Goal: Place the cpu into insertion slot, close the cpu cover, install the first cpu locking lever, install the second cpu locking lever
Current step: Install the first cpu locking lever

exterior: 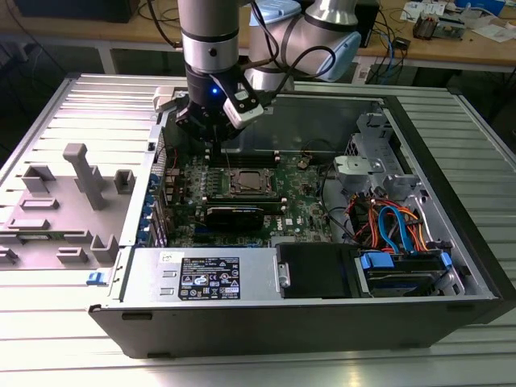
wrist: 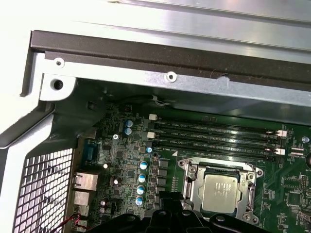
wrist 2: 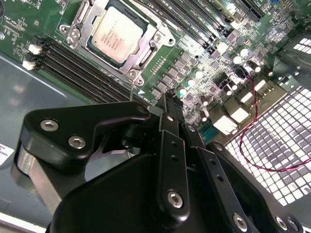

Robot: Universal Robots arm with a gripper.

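Observation:
The cpu [wrist 2: 116,31] lies flat in the insertion slot [wrist 2: 133,73] on the green board, its dull grey top showing in both wrist views. The silvery cpu cover [wrist: 194,180] lies down around the cpu [wrist: 219,191] like a frame. In the exterior view my gripper [exterior: 216,139] hangs over the memory slots just beyond the cpu [exterior: 244,181], toward the case's far wall. Its black fingers [wrist 2: 167,109] come together at the tips, shut, with nothing seen between them, a short way above the board and beside the socket. I cannot make out how the locking levers stand.
Long black memory slots [wrist: 214,133] run between the socket and the case's far wall [wrist: 146,73]. A black graphics card [exterior: 234,214] sits in front of the socket. Cables and a drive cage [exterior: 387,218] fill the exterior view's right. A perforated rear panel [wrist 2: 272,145] is close by.

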